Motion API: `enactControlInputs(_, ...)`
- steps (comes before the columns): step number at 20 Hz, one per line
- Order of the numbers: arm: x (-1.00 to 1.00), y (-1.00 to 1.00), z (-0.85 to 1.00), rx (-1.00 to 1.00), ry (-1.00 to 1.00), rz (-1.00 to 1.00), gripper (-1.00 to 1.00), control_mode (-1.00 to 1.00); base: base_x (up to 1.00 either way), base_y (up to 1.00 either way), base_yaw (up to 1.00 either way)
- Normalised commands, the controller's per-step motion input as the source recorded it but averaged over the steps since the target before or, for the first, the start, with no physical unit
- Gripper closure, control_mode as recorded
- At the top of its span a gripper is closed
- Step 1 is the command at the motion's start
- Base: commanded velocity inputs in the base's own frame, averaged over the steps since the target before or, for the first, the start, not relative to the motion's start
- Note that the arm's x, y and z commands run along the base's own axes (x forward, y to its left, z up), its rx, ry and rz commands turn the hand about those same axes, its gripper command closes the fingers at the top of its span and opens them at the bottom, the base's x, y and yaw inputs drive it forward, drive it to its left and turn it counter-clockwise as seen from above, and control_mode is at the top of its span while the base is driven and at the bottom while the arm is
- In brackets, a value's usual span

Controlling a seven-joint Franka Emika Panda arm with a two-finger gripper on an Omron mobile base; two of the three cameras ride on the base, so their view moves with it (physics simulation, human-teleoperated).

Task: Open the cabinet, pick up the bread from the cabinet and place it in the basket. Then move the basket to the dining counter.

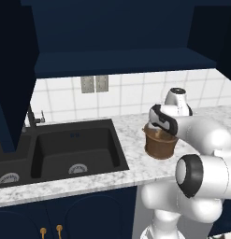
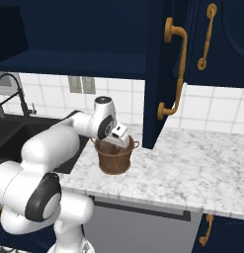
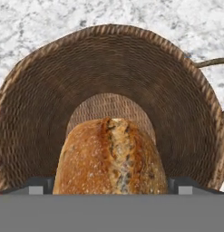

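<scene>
The round brown woven basket is seen standing upright on the white-grey marble surface, just to the right of the black double sink and in front of the white tiled wall. The white arm is bent over it, and the gripper is lowered to the basket's mouth, its fingers hidden behind the hand in both base views. In the hand view, the crusty orange-tan loaf of bread is shown between the two dark finger tips, which are set wide apart at either side of it; whether the pads are pressed against the crust cannot be told, as the contact is cut off at the lower edge. The bread is seen over the basket's woven floor, within the ring of its lighter rim, with the marble showing beyond the rim. In the right base view, the tall navy-blue cabinet door with the long brass handle is swung out toward the camera, its lower edge above the surface just to the right of the basket. A dark curved tap is seen behind the sink, and a pair of grey wall sockets is set in the tiles under the upper cabinets.
</scene>
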Motion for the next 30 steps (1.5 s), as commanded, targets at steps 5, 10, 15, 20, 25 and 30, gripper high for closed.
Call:
enactControlInputs(5, 0.16, -0.22, -0.03, 0.0, 0.0, 0.0, 1.0, -1.0, 0.0, 0.0, 0.0)
enactControlInputs(10, 0.0, 0.06, 0.0, 0.0, 0.01, 0.0, -1.0, -1.0, 0.0, 0.0, 0.0)
enactControlInputs(15, 0.0, 0.05, 0.0, 0.0, 0.0, 0.0, -1.0, -1.0, 0.0, 0.0, 0.0)
enactControlInputs(20, 0.0, 0.0, 0.0, -0.01, 0.0, 0.0, -1.0, -1.0, 0.0, 0.0, 0.0)
enactControlInputs(25, 0.05, 0.0, 0.0, -0.05, -0.07, 0.0, -1.0, -1.0, 0.0, 0.0, 0.0)
enactControlInputs(30, 0.05, 0.0, -0.05, -0.07, -0.25, 0.0, -1.0, -1.0, 0.0, 0.0, 0.0)
